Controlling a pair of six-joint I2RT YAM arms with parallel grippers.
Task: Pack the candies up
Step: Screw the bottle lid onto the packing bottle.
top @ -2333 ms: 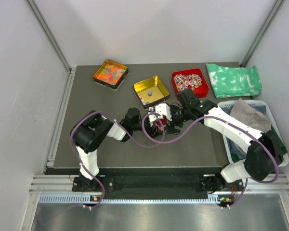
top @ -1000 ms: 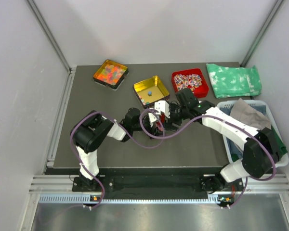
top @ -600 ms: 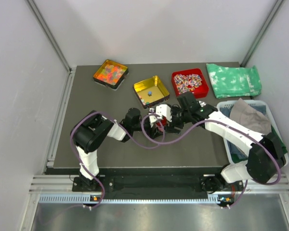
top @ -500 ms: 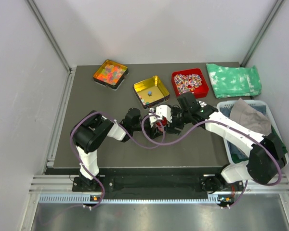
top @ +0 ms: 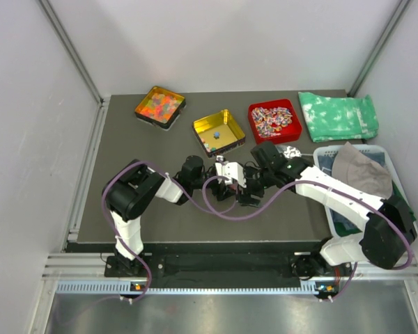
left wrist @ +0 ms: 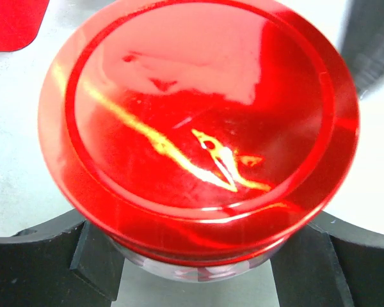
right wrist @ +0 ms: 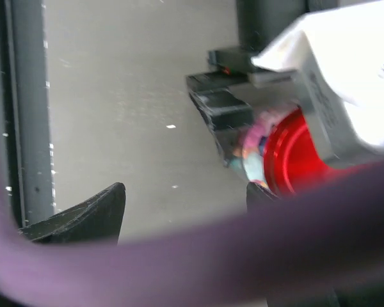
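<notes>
We find no letters or numbers that can be read. In the left wrist view, the glossy red round lid (left wrist: 198, 128) of the small clear jar (left wrist: 192, 272) bears a gold squiggle at centre frame, but no word. At the right edge of the right wrist view, a tiny dark mark on the white plastic housing (right wrist: 345, 64) is too blurred to read.

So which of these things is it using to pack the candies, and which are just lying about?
In use: red-lidded jar, candies inside it, yellow tray with a few more, left tool gripping the jar.
Lying about: orange tray, red tray, green cloth, basket.
</notes>
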